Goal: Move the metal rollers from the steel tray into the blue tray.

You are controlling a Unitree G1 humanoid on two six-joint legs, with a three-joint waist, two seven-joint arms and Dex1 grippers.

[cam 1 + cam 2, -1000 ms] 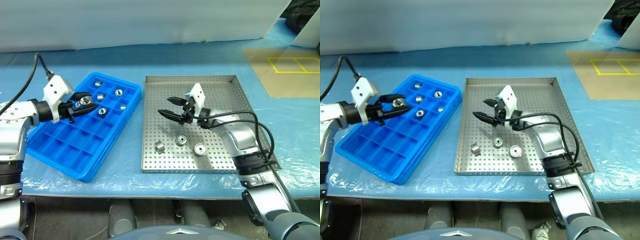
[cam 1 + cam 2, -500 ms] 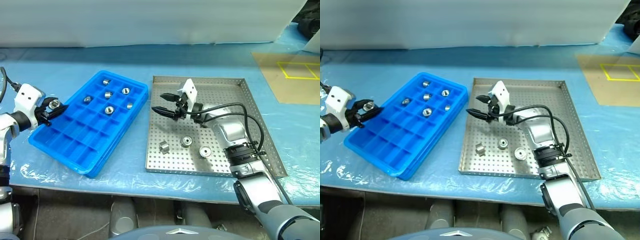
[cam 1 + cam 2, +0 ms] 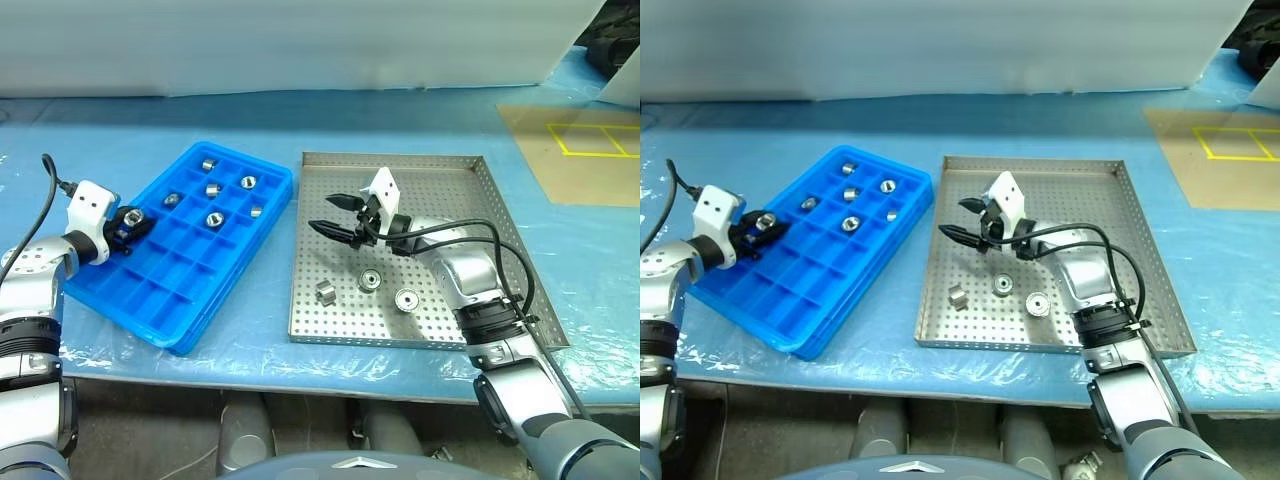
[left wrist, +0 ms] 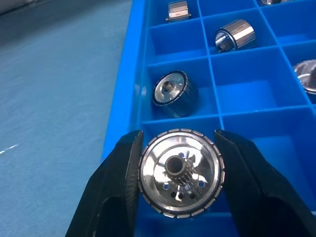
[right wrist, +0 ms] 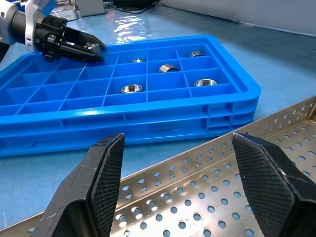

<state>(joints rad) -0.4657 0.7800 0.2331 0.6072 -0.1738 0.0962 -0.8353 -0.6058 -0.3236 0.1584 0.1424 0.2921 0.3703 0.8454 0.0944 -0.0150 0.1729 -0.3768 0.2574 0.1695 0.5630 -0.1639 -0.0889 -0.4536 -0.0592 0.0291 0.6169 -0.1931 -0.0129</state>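
left wrist view: my left gripper [image 4: 180,182] clamps a roller [image 4: 180,172] over the blue tray's [image 3: 150,300] edge; five rollers [image 3: 213,219] fill nearby cells. right gripper [image 3: 335,215] gapes empty over the steel tray [image 3: 440,170], three rollers [image 3: 371,280] below.

The compartment tray [image 3: 190,250] lies on the counter [image 3: 120,130], to the left of the perforated tray [image 3: 440,180], the two just apart. Six rollers [image 3: 213,190] sit in separate compartments toward the far end of the compartment tray. Three more rollers [image 3: 371,280] lie on the perforated tray's floor near its front edge. The left gripper [image 3: 128,222] is over the compartment tray's left rim, a roller [image 4: 180,172] between its jaws. The right gripper [image 3: 335,215] hangs over the perforated tray, left of its middle, behind the three rollers.
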